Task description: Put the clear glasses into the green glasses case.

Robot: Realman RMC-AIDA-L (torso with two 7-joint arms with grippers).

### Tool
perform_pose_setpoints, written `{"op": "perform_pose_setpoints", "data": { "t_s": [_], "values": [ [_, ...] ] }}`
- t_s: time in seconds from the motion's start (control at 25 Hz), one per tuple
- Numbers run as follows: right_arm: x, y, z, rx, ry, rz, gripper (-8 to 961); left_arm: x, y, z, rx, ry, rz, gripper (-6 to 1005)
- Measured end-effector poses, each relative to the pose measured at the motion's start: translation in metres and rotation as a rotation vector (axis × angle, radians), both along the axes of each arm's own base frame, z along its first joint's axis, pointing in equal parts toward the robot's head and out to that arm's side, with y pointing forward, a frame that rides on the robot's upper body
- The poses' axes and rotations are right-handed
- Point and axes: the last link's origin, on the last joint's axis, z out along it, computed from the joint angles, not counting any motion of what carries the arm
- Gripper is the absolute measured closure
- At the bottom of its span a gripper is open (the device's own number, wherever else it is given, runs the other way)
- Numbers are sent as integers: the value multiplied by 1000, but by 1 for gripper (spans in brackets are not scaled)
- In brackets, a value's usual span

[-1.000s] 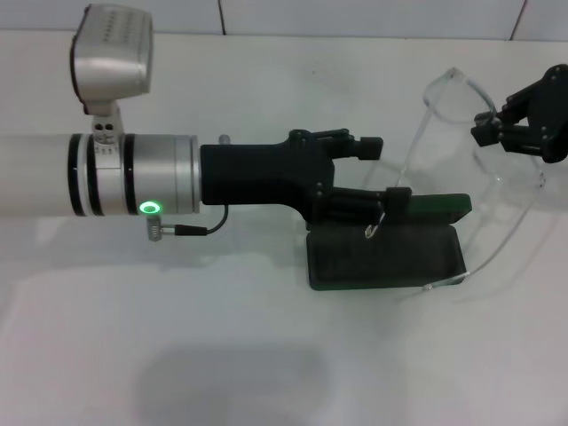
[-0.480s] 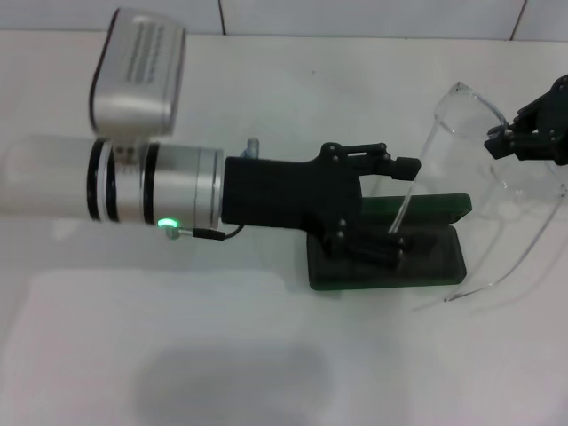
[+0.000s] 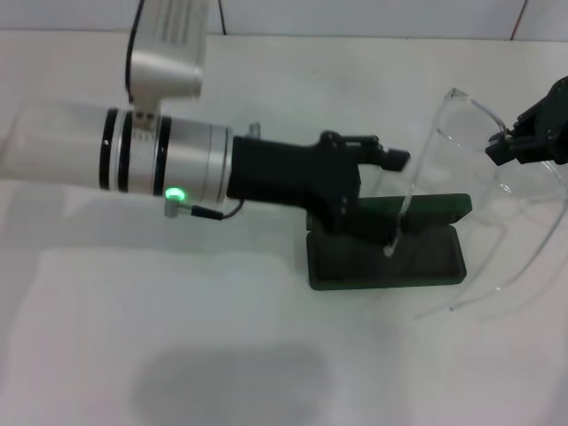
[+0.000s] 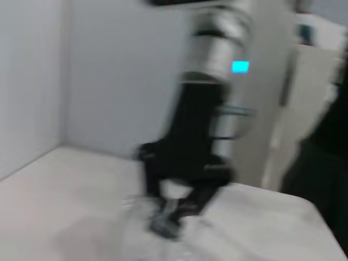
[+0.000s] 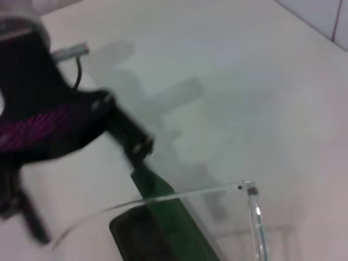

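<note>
The left gripper (image 3: 390, 200) reaches over the open green glasses case (image 3: 387, 257), its jaws open near one thin arm of the clear glasses (image 3: 461, 120) above the lining. The right gripper (image 3: 515, 146) grips the bridge at the far right. The glasses remain raised, unfolded, not yet inside.

A plain white table (image 3: 222, 355) fills the head view, with a white tiled wall (image 3: 355, 16) running along its far edge behind it.
</note>
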Motion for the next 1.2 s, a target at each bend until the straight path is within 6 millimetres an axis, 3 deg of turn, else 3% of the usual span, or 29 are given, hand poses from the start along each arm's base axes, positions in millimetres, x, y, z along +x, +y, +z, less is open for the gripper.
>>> {"op": "perform_pose_setpoints", "data": {
  "t_s": [0.24,0.56,0.88,1.2],
  "values": [
    [-5,2,0,-37,-55,-12,846,2,29,18,-63,71,270,113],
    [-8,2,-3,-90,-144,-34,848,-14,43,36,-61,133,435,113],
    [-29,10,-3,-99,-188,-70,849,-26,59,36,80,298,498,113],
    [-62,24,1,-41,-223,-105,850,-9,61,32,157,437,474,113]
  ]
}}
